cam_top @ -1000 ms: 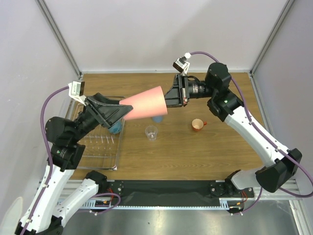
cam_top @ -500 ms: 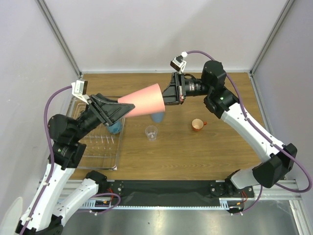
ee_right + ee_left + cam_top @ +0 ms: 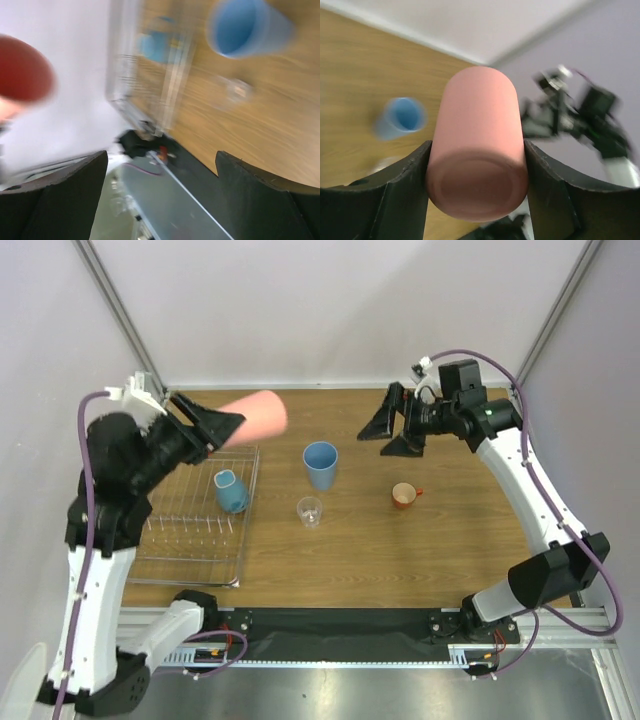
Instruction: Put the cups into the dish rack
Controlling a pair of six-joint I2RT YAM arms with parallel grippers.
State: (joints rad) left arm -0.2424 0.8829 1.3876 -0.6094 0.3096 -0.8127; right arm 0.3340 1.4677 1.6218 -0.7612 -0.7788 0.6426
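My left gripper (image 3: 230,425) is shut on the pink tumbler (image 3: 258,414), held on its side in the air above the far end of the dish rack (image 3: 190,540). In the left wrist view the fingers (image 3: 400,195) clamp both sides of the tumbler (image 3: 477,160) near its base. A blue-grey mug (image 3: 231,491) lies in the rack. On the table stand the light-blue tumbler (image 3: 320,465), the tiny clear glass (image 3: 310,511) and the orange mug (image 3: 403,496). My right gripper (image 3: 380,443) hangs open and empty, up and right of the light-blue tumbler (image 3: 245,27).
Grey walls with metal posts enclose the wooden table (image 3: 450,540) at the back and sides. The right wrist view is blurred, showing the rack (image 3: 150,85) and the table's near edge below its spread fingers.
The right gripper has let go of the pink tumbler and drawn back to the right. The left gripper has closed on it and swung it down and left over the rack.
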